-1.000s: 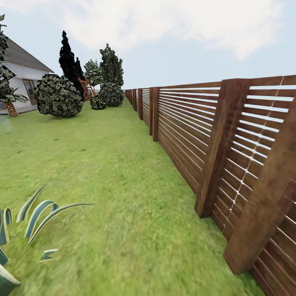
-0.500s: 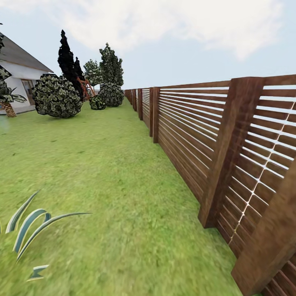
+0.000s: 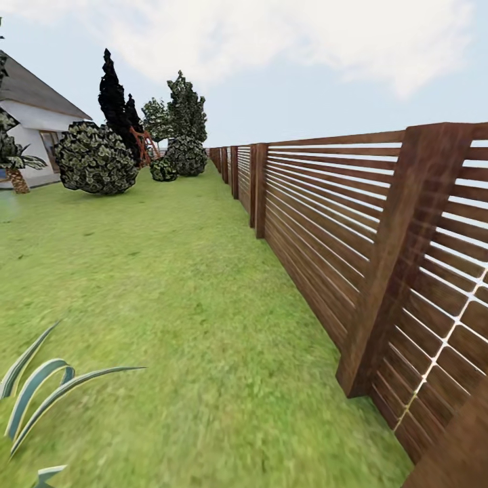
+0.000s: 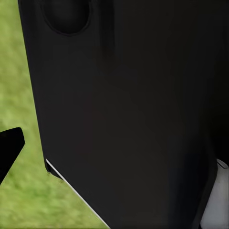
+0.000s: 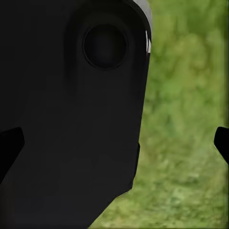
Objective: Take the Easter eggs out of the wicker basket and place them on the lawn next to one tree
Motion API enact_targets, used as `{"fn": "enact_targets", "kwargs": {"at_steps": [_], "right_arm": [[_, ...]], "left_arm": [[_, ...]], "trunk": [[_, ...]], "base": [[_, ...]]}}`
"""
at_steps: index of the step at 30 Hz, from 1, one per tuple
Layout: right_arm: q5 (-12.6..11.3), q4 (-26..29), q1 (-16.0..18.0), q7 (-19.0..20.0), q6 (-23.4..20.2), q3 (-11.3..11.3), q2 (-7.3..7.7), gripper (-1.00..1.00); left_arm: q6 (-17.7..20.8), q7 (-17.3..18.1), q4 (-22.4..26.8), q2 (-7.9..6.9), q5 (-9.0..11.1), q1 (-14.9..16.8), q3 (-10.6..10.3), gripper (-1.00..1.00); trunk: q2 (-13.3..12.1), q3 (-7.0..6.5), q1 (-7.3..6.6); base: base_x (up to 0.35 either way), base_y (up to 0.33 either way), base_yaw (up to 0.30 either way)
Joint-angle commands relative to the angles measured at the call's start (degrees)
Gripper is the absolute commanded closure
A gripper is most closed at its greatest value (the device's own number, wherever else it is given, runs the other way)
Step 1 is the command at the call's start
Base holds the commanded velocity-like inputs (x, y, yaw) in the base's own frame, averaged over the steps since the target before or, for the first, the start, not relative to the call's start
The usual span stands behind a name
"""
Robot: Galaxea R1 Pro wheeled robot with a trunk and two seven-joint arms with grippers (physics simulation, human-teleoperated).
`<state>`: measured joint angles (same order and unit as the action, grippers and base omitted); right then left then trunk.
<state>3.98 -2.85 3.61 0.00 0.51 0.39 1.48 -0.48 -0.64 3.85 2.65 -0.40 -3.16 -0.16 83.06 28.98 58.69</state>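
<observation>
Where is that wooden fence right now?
In the head view the wooden fence runs along the right side of the lawn, receding toward the distant bushes.

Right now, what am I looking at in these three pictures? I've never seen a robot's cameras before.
These are simulated views from a wheeled two-armed robot in a garden. The big picture comes from its head: a lawn, a wooden fence on the right, round bushes, dark trees and a white house far off. The other two come from cameras on its wrists; each looks at a black part of the robot's own body with grass behind. Nothing appears to be held; whether the grippers are open is unclear.
</observation>
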Motion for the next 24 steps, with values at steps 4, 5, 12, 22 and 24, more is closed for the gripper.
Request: {"fn": "enact_targets", "kwargs": {"at_steps": [4,5,12,22,24], "right_arm": [[0.42,-0.14,0.08,0.00,0.02,0.03,0.01,-1.00],[0.42,-0.14,0.08,0.00,0.02,0.04,0.01,-1.00],[0.43,-0.14,0.08,0.00,0.01,0.05,0.01,-1.00],[0.50,-0.14,0.08,0.00,-0.07,0.05,0.01,-1.00],[0.51,-0.14,0.08,0.00,-0.07,0.05,0.01,-1.00]], "left_arm": [[-0.05,-0.07,0.11,0.00,-0.04,-0.08,-0.01,-1.00],[-0.05,-0.07,0.11,0.01,-0.04,-0.05,-0.01,-1.00],[-0.04,-0.07,0.11,-0.01,-0.04,-0.05,-0.01,-1.00],[-0.04,-0.07,0.11,-0.01,-0.04,-0.07,-0.01,-1.00],[-0.04,-0.07,0.11,-0.01,-0.04,-0.07,-0.01,-1.00]], "trunk": [[0.02,0.04,0.03],[0.02,0.04,0.03],[0.02,0.04,0.03],[0.02,0.04,0.03],[0.02,0.04,0.03]], "base": [[0.335,0.000,0.236],[0.335,0.000,0.252],[0.335,0.000,0.242],[0.335,0.000,0.029],[0.335,0.000,0.001]]}}
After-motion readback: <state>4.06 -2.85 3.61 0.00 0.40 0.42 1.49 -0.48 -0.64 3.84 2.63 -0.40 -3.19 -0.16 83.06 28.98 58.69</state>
